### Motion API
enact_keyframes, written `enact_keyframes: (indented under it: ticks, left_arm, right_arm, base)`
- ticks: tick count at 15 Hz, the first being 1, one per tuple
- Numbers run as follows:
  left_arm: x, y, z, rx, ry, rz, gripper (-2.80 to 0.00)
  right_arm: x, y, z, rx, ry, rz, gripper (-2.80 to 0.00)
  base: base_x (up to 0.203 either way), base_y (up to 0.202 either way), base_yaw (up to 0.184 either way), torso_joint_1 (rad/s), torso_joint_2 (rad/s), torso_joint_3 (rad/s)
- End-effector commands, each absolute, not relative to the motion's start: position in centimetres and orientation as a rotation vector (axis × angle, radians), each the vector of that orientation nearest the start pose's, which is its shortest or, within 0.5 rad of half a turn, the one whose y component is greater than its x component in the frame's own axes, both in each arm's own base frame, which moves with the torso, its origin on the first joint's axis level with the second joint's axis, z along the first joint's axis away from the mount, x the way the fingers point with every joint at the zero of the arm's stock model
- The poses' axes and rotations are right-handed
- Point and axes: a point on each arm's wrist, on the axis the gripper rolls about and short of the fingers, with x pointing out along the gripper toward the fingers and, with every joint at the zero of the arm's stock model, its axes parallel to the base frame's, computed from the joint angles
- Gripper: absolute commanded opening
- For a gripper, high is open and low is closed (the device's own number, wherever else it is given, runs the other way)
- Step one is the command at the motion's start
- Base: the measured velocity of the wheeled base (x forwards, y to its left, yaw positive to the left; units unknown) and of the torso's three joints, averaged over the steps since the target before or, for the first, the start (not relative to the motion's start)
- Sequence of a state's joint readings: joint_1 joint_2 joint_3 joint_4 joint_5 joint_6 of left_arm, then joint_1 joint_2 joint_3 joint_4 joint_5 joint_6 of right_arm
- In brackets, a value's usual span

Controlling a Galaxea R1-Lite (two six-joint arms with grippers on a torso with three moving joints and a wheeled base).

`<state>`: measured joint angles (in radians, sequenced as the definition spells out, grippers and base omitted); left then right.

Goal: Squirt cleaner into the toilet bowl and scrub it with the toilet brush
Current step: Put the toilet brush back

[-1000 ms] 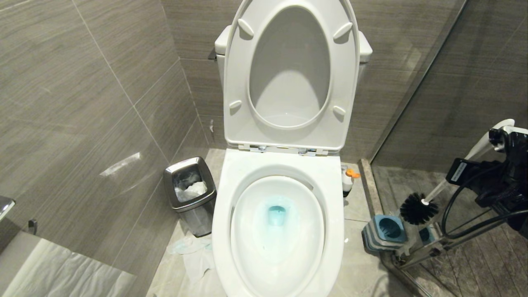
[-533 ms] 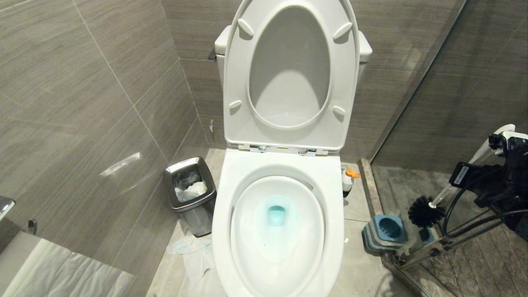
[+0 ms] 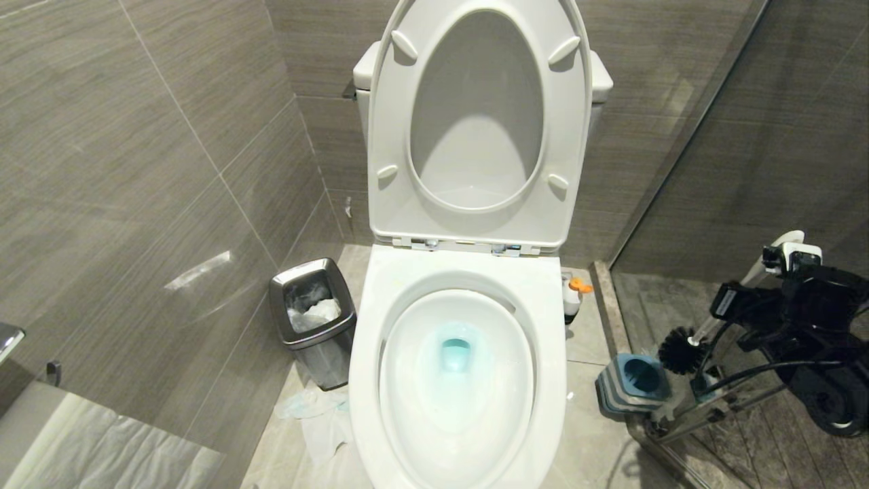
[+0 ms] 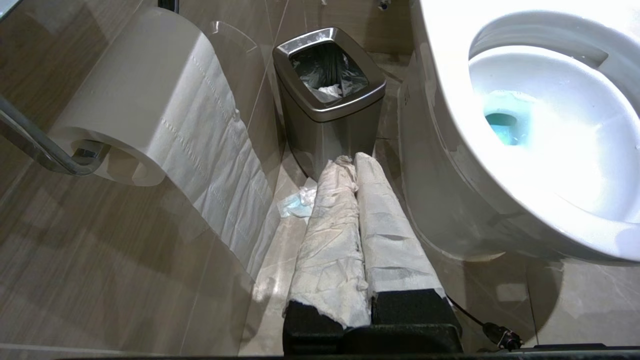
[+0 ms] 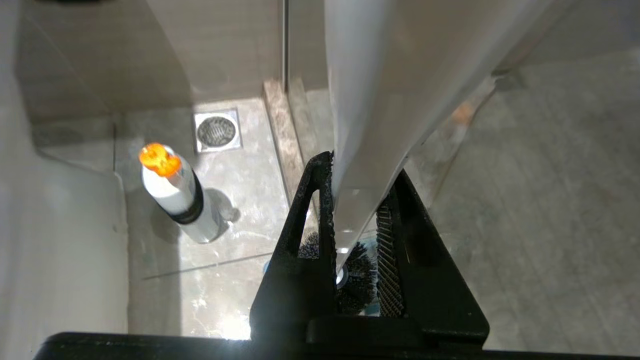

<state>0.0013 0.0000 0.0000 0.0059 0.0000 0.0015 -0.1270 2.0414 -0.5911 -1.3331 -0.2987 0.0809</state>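
Head view: right of the toilet bowl [image 3: 458, 380], holding teal-blue water, the right end effector [image 3: 760, 275] grips the toilet brush [image 3: 682, 350], bristles just above its blue-and-grey holder [image 3: 635, 384]; the cleaner [image 3: 574, 299] stands beside the bowl.

Left wrist: the left end effector [image 4: 357, 210], fingers pressed together, points at a steel bin [image 4: 330, 95] beside the bowl.

Right wrist: jaws clamp the brush handle [image 5: 370, 125].

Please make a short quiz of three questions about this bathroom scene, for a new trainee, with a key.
1. True or false: the right gripper has its fingers shut on the toilet brush handle.
2. Where does the cleaner stand? A) in the steel bin B) upright on the floor beside the toilet bowl C) on the raised lid
3. Fill in: the water in the bowl is tinted ____.

Key: 1 true; 2 B; 3 teal-blue.
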Motion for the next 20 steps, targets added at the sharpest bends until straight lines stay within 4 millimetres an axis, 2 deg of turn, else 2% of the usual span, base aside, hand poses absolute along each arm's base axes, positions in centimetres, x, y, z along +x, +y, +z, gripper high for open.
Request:
enact_keyframes:
  ticks: [1, 4, 8, 17, 20]
  left_arm:
    - [-2.3, 0.0, 7.5, 0.002, 0.006, 0.002, -2.80]
    - [-2.3, 0.0, 7.5, 0.002, 0.006, 0.002, -2.80]
    - [-2.3, 0.0, 7.5, 0.002, 0.006, 0.002, -2.80]
    - [-2.3, 0.0, 7.5, 0.002, 0.006, 0.002, -2.80]
    - [-2.3, 0.0, 7.5, 0.002, 0.006, 0.002, -2.80]
  right_arm:
    - [34.2, -5.0, 5.5, 0.067, 0.147, -0.424, -2.80]
    - [35.4, -5.0, 3.4, 0.075, 0.152, -0.401, -2.80]
    - [36.7, -4.8, 1.9, 0.086, 0.157, -0.394, -2.80]
    - [37.6, -4.7, -1.3, 0.083, 0.191, -0.397, -2.80]
    - [37.7, -4.7, -1.8, 0.081, 0.197, -0.398, -2.80]
  base:
    - [0.000, 0.000, 0.000, 0.000, 0.00, 0.000]
    - [0.000, 0.000, 0.000, 0.000, 0.00, 0.000]
    - [0.000, 0.000, 0.000, 0.000, 0.00, 0.000]
    - [0.000, 0.000, 0.000, 0.000, 0.00, 0.000]
    - [0.000, 0.000, 0.000, 0.000, 0.00, 0.000]
